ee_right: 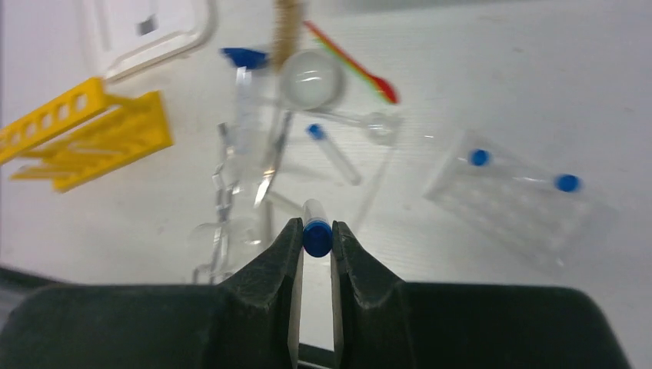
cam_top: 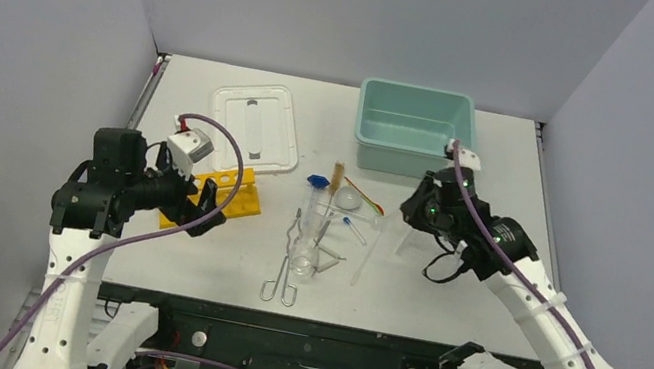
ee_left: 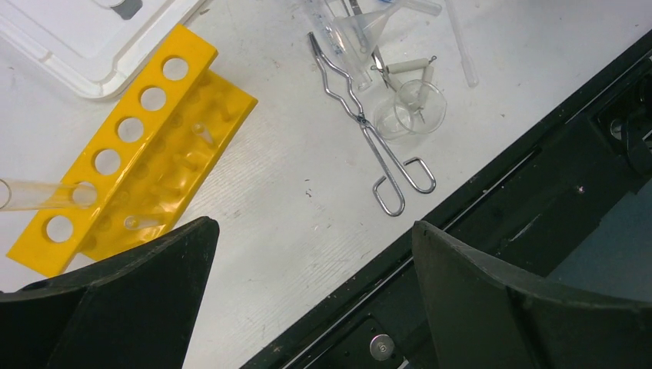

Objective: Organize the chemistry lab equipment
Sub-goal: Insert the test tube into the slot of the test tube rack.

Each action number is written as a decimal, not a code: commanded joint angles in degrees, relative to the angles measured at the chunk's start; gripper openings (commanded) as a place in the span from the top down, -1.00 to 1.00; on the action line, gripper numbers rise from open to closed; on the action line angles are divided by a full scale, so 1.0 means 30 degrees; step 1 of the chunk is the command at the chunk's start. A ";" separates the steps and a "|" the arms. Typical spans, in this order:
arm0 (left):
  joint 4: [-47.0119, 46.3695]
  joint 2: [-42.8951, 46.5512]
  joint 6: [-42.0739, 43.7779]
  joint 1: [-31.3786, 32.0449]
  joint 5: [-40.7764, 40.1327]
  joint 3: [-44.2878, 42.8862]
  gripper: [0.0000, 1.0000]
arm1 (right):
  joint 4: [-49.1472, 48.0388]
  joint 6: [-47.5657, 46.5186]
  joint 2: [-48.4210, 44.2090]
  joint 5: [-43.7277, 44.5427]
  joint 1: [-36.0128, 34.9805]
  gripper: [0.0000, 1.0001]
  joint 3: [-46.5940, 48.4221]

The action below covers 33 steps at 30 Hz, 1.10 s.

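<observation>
Rack [ee_left: 131, 154]: glossy yellow plastic with a long flat top strip pierced by a row of round holes and a lower shelf beneath. It sits just beyond the left finger of the left gripper [ee_left: 314, 227].
Left gripper: broad matte black fingers spread wide, nothing between them.
Glass tube [ee_left: 38, 194]: clear, round and thin-walled. It meets the rack at the second hole from the end nearest this gripper.
Tongs [ee_left: 369, 131]: thin bright metal rod, with two loop handles toward the left gripper and kinked tips away from it. They lie ahead of the gap between its fingers, apart from them.
Beaker [ee_left: 419, 106]: small, clear, round glass, just beside the tongs' far half on the right-finger side.
Wire triangle [ee_left: 407, 68]: wire with pale sleeves, lying against the beaker's far side.
Right gripper [ee_right: 317, 231]: black fingers pressed onto a vial [ee_right: 316, 211], pinching it at the cap.
Vial: narrow clear tube, its blue cap between the fingertips and its body pointing away from the gripper.
Dish [ee_right: 311, 78]: round, clear and shallow, straight ahead of the right gripper and well beyond the vial.
Brush [ee_right: 287, 31]: tan bristles, blurred, just past the dish.
Tray [ee_right: 511, 200]: see-through plastic slab with rows of dimples and two blue caps on it, ahead and right of the right gripper.
Lid [cam_top: 257, 127]: white, rectangular, with rounded corners and a raised rim, beyond the rack from the left gripper.
Tub [cam_top: 414, 129]: smooth teal plastic, rectangular, beyond the right gripper.
Writing: a dark mark on the lid, too small to read.
</observation>
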State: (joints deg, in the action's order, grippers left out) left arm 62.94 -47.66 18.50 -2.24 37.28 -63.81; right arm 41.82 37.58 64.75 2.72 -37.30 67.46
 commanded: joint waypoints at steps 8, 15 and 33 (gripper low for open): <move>-0.0870 0.0034 -0.0367 -0.0055 -0.1158 -0.0873 -0.93 | 0.1866 -0.1321 -0.2263 0.5454 0.4790 1.00 -0.4507; -0.0706 0.0117 -0.0338 -0.0033 -0.1359 -0.0851 -0.93 | -0.0565 -0.1192 -0.0700 0.4870 0.4968 1.00 -0.5588; -0.0834 0.0203 -0.0230 -0.0019 -0.1676 -0.0513 -0.93 | -0.2392 -0.1042 0.1456 0.4774 0.4184 1.00 -0.5933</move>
State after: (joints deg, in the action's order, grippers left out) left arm 62.72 -47.64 17.98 -2.24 32.82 -63.83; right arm 36.88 34.61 68.47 15.46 -24.14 50.13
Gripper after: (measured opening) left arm 0.968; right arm 0.107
